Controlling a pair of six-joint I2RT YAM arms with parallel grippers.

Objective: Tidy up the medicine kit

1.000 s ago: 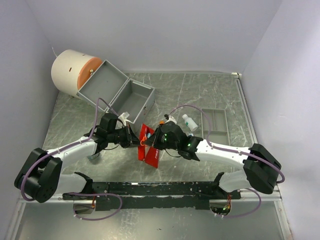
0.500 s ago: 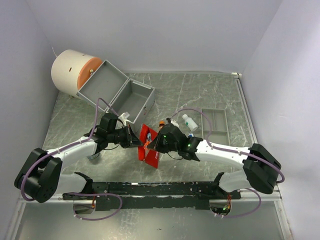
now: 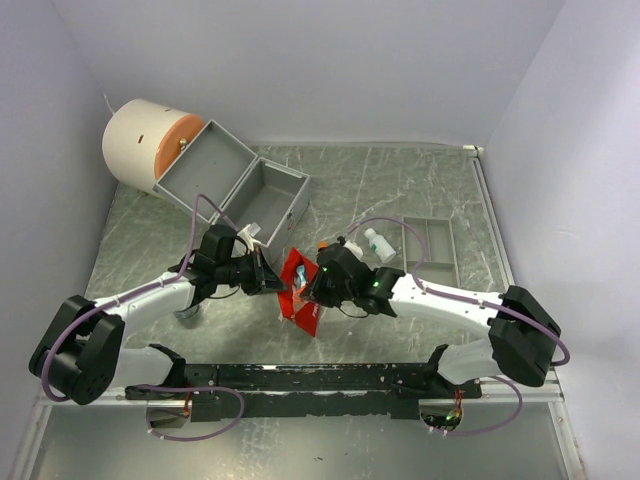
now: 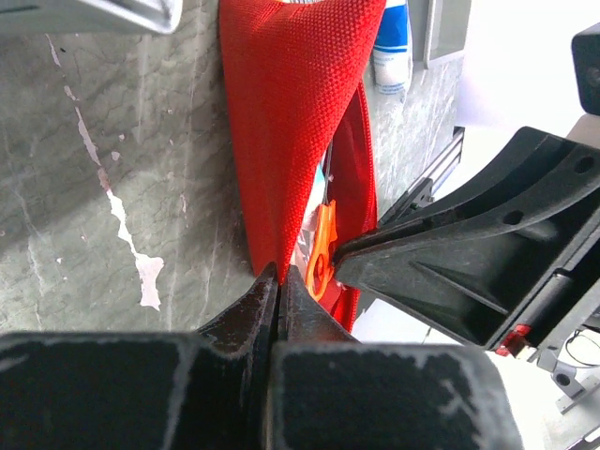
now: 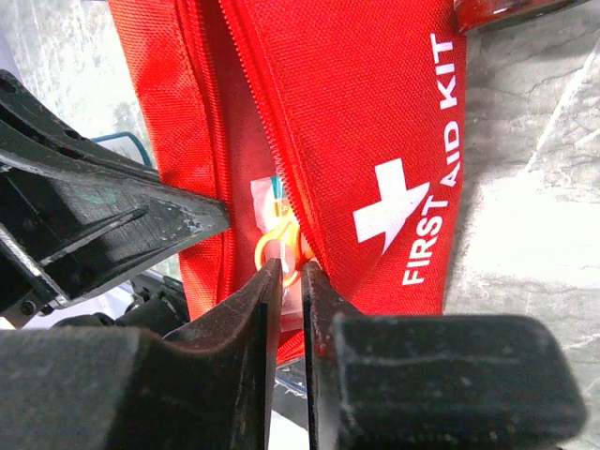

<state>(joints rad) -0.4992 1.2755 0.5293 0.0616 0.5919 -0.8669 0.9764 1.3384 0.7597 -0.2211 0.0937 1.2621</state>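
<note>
My left claw (image 4: pixel 279 272) is clamped shut on the upper edge of the red first-aid pouch (image 3: pixel 298 287), pinning it up on its side on the surface (image 3: pixel 380 190). My right claw (image 5: pixel 291 267) sits at the pouch's unzipped mouth with only a narrow gap between its fingers. Orange-handled scissors lie right at the tips, but I cannot tell whether I hold them or merely touch them.

As I judge it, the work is partway. The grey case (image 3: pixel 291 214) stands open behind the pouch, near the left arm, and what I can see of its inside looks bare. A small white bottle (image 3: pixel 378 243) lies loose between the pouch and the divided tray (image 3: pixel 432 250). Left to do: settle the pouch's contents, zip it, then move pouch and bottle into the case.
</note>
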